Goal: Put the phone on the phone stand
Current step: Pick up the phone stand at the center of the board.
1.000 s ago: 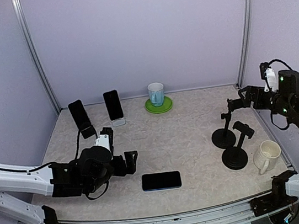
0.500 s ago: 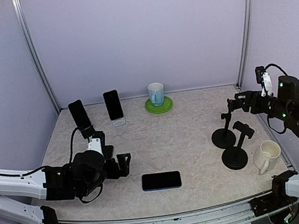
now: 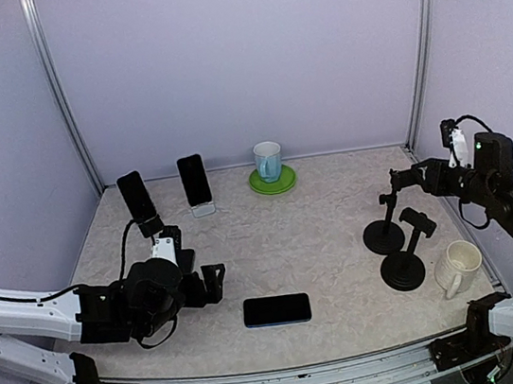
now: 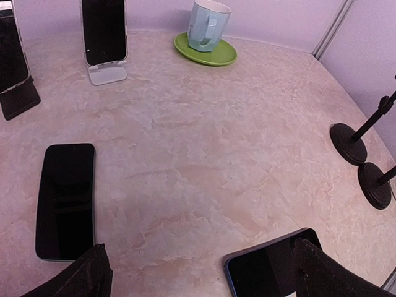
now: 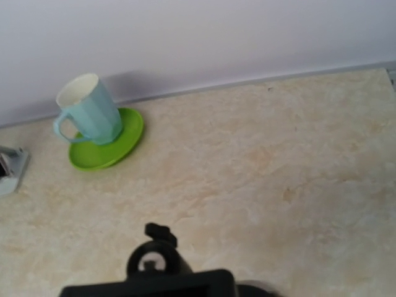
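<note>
A dark phone (image 3: 277, 309) lies flat near the table's front edge; in the left wrist view the phone (image 4: 272, 269) shows at the bottom right. My left gripper (image 3: 198, 263) hovers just left of it, open, with one fingertip (image 4: 328, 278) over the phone's corner and nothing held (image 4: 204, 286). Two black phone stands (image 3: 383, 231) (image 3: 403, 267) stand at the right. My right gripper (image 3: 405, 177) is at the far stand's head (image 5: 154, 269). Its fingers do not show in the right wrist view.
A second phone (image 4: 65, 201) lies flat to the left. Two more phones rest on stands (image 3: 138, 197) (image 3: 195, 180) at the back left. A blue mug on a green saucer (image 3: 269, 163) sits at the back; a white mug (image 3: 458, 267) sits front right.
My left gripper has drawn back to the left, away from the flat phone. The right arm has shifted slightly while its gripper stays at the stand's head.
</note>
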You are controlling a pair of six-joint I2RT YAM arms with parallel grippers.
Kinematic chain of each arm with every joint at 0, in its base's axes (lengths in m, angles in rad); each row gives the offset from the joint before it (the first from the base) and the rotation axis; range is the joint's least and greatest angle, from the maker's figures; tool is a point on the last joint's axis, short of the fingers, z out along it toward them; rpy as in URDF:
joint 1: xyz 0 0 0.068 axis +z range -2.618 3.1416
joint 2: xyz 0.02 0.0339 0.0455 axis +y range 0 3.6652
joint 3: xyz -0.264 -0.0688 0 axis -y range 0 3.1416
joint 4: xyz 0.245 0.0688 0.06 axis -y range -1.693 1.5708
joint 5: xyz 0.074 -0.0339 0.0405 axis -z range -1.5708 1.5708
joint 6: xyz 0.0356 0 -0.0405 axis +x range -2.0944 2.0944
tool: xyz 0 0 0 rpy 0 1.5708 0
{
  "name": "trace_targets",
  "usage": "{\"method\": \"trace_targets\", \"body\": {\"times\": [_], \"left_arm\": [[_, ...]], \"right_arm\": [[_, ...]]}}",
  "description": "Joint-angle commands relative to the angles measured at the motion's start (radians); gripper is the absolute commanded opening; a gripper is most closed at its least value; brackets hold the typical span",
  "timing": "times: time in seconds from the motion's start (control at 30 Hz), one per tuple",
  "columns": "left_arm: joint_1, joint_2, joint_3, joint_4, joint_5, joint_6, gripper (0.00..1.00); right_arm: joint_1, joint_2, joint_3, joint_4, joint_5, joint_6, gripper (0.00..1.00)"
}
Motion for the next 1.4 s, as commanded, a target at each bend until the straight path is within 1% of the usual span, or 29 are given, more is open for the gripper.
{"method": "trace_targets", "body": {"times": [0.0, 0.37, 0.53, 0.6, 0.73, 0.9, 1.03, 1.1, 1.37], "left_arm": [[-0.001, 0.014, 0.010, -0.007, -0.016, 0.009, 0.99], [0.006, 0.038, 0.012, 0.008, -0.011, 0.011, 0.99], [0.006, 0.044, 0.010, 0.011, -0.009, 0.008, 0.99], [0.007, 0.044, 0.012, 0.010, -0.008, 0.006, 0.99], [0.006, 0.042, 0.014, 0.010, -0.008, 0.004, 0.99], [0.009, 0.048, 0.022, 0.014, -0.006, 0.007, 0.99], [0.013, 0.060, 0.030, 0.019, -0.002, 0.010, 0.99], [0.012, 0.069, 0.035, 0.022, 0.002, 0.010, 0.99], [0.012, 0.099, 0.050, 0.026, 0.004, 0.010, 0.99]], "right_arm": [[-0.013, 0.013, -0.015, 0.018, 0.006, 0.012, 0.42], [-0.017, 0.021, -0.047, 0.061, 0.013, 0.015, 0.41], [-0.024, 0.019, -0.075, 0.114, -0.029, 0.030, 0.39], [-0.025, 0.014, -0.088, 0.139, -0.046, 0.041, 0.36], [-0.026, 0.010, -0.104, 0.166, -0.062, 0.053, 0.25], [-0.027, 0.003, -0.117, 0.191, -0.085, 0.055, 0.17], [-0.027, -0.003, -0.130, 0.214, -0.105, 0.055, 0.07], [-0.027, -0.006, -0.134, 0.219, -0.114, 0.054, 0.00], [-0.027, -0.036, -0.116, 0.252, -0.162, 0.053, 0.00]]}}
